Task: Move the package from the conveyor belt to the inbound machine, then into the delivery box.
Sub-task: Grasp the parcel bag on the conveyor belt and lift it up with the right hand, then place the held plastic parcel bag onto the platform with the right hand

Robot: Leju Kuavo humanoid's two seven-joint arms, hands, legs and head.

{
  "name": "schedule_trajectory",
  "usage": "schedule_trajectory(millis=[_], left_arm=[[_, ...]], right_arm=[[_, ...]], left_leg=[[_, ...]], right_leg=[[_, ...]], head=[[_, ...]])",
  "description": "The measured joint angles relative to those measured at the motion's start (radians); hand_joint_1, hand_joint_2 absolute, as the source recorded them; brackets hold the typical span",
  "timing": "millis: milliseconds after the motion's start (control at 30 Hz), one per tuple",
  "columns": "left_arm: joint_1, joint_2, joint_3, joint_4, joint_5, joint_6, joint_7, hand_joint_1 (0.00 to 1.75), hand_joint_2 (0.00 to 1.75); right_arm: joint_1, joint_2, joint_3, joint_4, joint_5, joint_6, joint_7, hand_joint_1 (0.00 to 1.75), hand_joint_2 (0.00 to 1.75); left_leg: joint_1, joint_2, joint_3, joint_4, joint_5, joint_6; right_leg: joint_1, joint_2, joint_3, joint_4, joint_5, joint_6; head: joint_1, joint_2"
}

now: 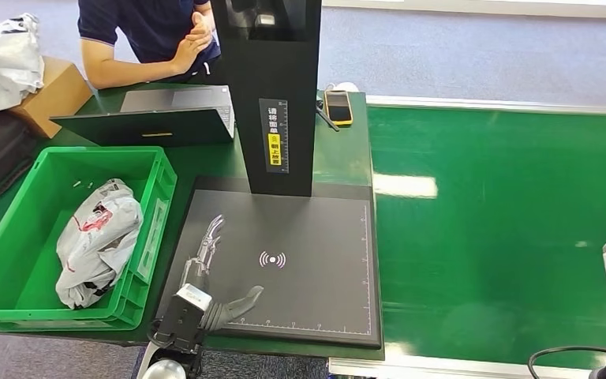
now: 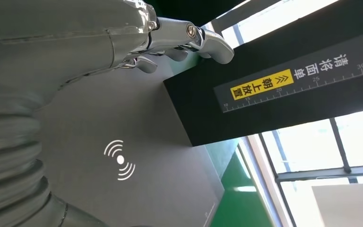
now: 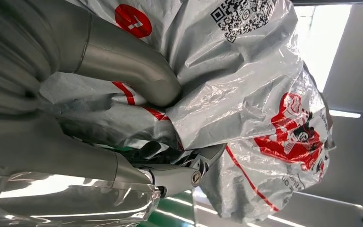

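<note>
At frame right, the right hand (image 3: 137, 137) grips a crinkled grey plastic package (image 3: 246, 94), not yet on the black scanner platform (image 1: 316, 292); the left hand (image 1: 209, 272) hovers released.

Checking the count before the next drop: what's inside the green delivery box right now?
The green delivery box holds one grey plastic package with red print, lying toward its right side. A few small bits sit on the floor near the back wall. Anything beneath the package is covered.
</note>
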Motion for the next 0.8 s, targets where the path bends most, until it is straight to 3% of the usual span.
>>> schedule_trajectory(millis=[100, 233, 500, 800], left_arm=[[-0.001, 0.000, 0.000, 0.000, 0.002, 0.001, -0.005, 0.00, 1.75], [-0.009, 0.000, 0.000, 0.000, 0.002, -0.003, -0.006, 0.00, 1.75], [-0.005, 0.000, -0.004, -0.025, -0.011, 0.001, 0.017, 0.00, 1.75], [0.007, 0.001, -0.011, -0.063, -0.011, 0.019, 0.041, 0.00, 1.75]], right_arm=[[0.003, 0.016, 0.016, -0.048, 0.007, 0.030, -0.010, 1.75, 1.75], [-0.004, 0.037, 0.114, -0.091, 0.060, 0.092, 0.006, 1.75, 1.75], [-0.032, 0.063, 0.440, -0.093, 0.202, 0.218, 0.119, 1.75, 1.75], [-0.194, 0.071, 0.796, 0.099, 0.249, 0.283, 0.180, 1.75, 1.75]], left_leg=[[0.000, 0.000, 0.000, 0.000, 0.000, 0.000], [0.000, 0.001, 0.000, -0.001, 0.001, -0.001], [0.001, 0.001, -0.001, -0.001, 0.001, -0.001], [0.001, -0.001, -0.002, -0.001, 0.002, -0.001]], right_leg=[[0.000, 0.000, 0.000, 0.000, 0.000, 0.000], [0.000, 0.001, 0.000, 0.001, 0.000, 0.000], [0.000, 0.001, -0.001, 0.002, 0.000, 0.000], [0.000, 0.000, -0.001, 0.002, 0.000, 0.000]], head=[[0.000, 0.000], [0.000, 0.000], [0.000, 0.000], [0.000, 0.000]])
